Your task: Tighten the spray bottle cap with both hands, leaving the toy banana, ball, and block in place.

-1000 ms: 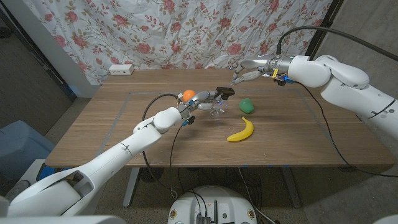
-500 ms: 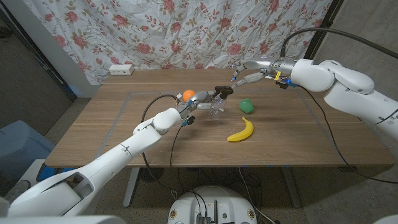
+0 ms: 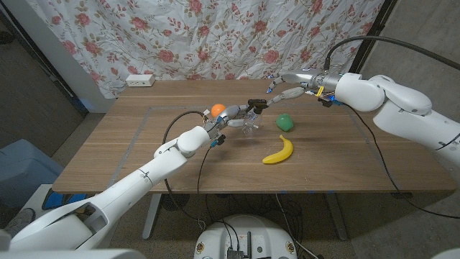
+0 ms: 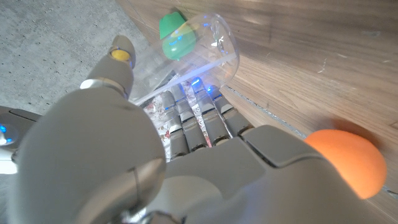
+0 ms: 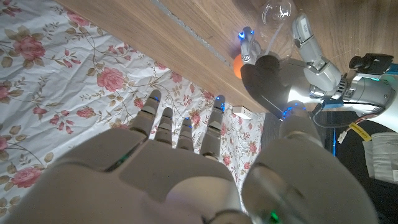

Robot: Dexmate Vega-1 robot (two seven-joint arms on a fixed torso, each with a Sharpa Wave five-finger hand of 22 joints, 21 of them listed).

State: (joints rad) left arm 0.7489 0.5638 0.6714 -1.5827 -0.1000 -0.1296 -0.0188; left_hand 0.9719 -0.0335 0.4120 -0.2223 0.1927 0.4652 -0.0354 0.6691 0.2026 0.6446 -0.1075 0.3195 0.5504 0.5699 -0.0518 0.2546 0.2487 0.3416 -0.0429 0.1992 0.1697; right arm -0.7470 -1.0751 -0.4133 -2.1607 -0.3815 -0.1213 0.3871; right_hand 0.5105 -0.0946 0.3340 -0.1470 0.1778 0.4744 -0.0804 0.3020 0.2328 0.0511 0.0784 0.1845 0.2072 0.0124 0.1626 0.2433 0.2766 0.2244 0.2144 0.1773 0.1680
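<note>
From my seat the clear spray bottle (image 3: pixel 249 124) is the hardest thing to read: in the head view its transparent body nearly vanishes against the wood, and only its black cap (image 3: pixel 258 105) stands out, sitting at the bottle's upper end. I cannot tell from any view how far the cap is screwed down. My left hand (image 3: pixel 231 117) grips the bottle near the middle of the wooden table (image 3: pixel 108 155); in the left wrist view the fingers (image 4: pixel 198 121) wrap around the clear body (image 4: pixel 205 50), and most of it shows, the bottle's lower part included. Through the plastic I make out the green block (image 4: pixel 176 32), distorted by the curve. The orange ball (image 3: pixel 218 109) sits just behind my left hand, partly covered by it in the head view and blurred at the edge of the left wrist view (image 4: pixel 347 162). My right hand (image 3: pixel 287 85) hangs in the air beyond the cap, its thumb tip right at it, fingers spread and holding nothing; the right wrist view shows the fingertips (image 5: pixel 163 118) splayed against the floral curtain (image 5: pixel 56 81). The block (image 3: pixel 285 122) lies right of the bottle, and the toy banana (image 3: pixel 279 151) nearer me, both apart from the hands.
</note>
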